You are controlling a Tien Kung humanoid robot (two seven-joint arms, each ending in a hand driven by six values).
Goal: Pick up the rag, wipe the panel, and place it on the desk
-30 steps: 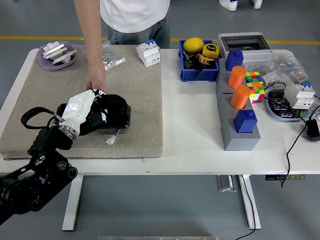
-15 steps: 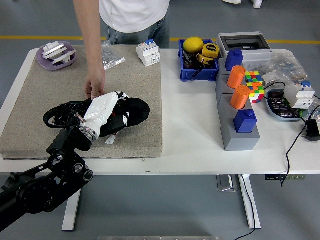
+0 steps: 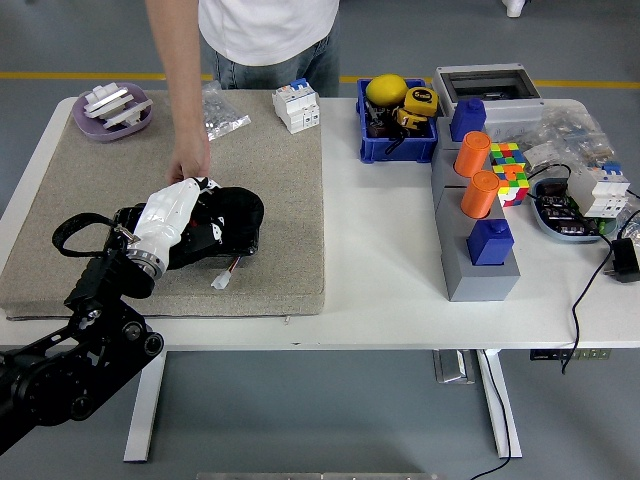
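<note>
Beige felt mat point(image 3: 270, 180) covers the table's nine-o'clock side.
Left hand point(image 3: 180, 215) presses the black rag point(image 3: 232, 215) flat on the panel point(image 3: 225, 250); soft, light cloth, best pinched at a bunched fold.

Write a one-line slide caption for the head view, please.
Robot's left hand presses a black rag on the panel on a beige mat while a person's hand steadies it.
</note>
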